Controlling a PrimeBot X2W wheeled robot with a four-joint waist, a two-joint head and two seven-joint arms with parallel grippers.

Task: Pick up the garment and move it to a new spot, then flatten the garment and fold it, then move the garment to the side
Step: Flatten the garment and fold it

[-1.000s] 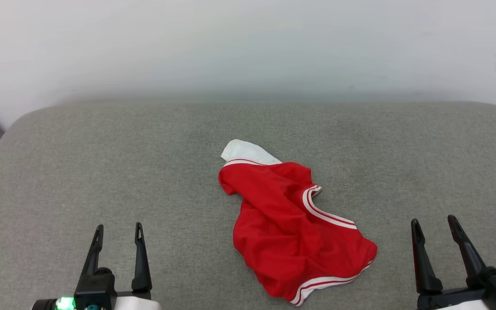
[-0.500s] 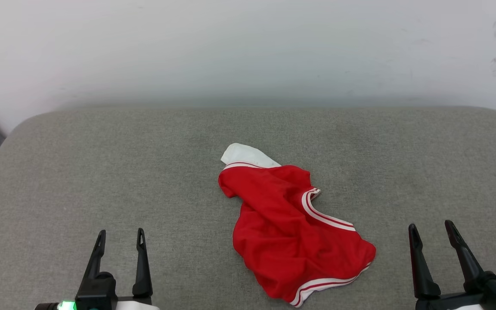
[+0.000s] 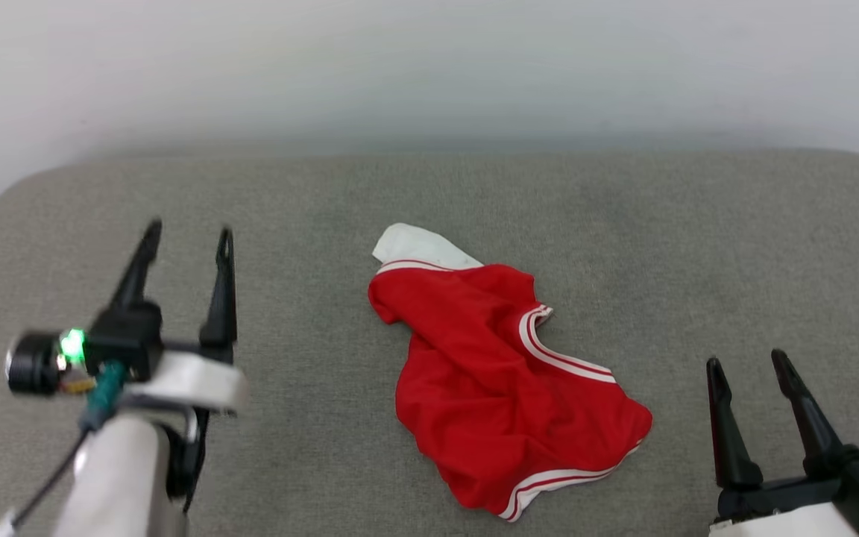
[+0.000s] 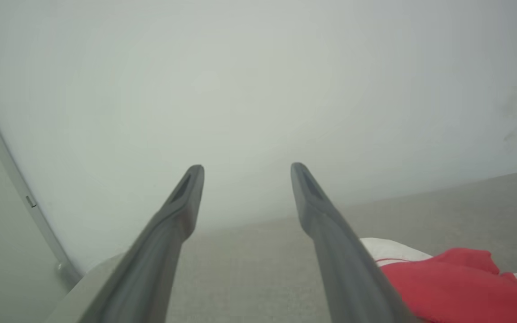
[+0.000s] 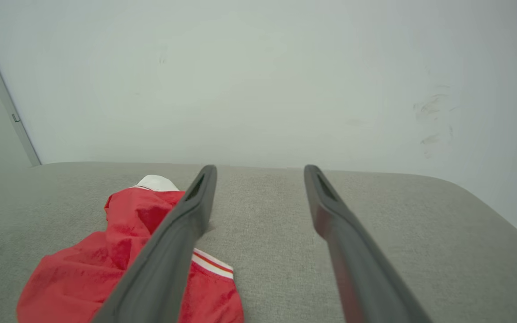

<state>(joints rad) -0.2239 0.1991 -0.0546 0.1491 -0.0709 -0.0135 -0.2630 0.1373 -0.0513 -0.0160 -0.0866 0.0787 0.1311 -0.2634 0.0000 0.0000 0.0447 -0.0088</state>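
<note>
A crumpled red jersey-style T-shirt with white sleeves and red-and-white striped trim (image 3: 504, 388) is seen lying on a wide grey woven-fabric cushion with rounded corners (image 3: 661, 224). It lies roughly at the cushion's middle, a little toward the near edge. The garment is bunched into an uneven heap that is stretched diagonally from far left to near right. One white short sleeve (image 3: 411, 250) is turned out at the far end and lies flat on the cushion. A curved band of striped trim (image 3: 560, 362) is shown along the right side, and another is seen along the near hem.

The left gripper (image 3: 189, 228), with two long dark fingers, is held over the left part of the cushion, well apart from the garment. Its fingers are spread, and nothing is held between them. A green light (image 3: 71, 344) is lit at its wrist, and the pale forearm (image 3: 120, 470) is seen below it. In the left wrist view the fingers are pointed toward the plain pale wall (image 3: 429, 67), and the white sleeve and red cloth are seen at the lower right, partly hidden by one finger.

The right gripper (image 3: 746, 359) is placed at the near right of the cushion, near the garment's near end but apart from it. Its fingers are likewise parted and empty. In the right wrist view the garment is seen to the left, partly covered by one finger.
</note>
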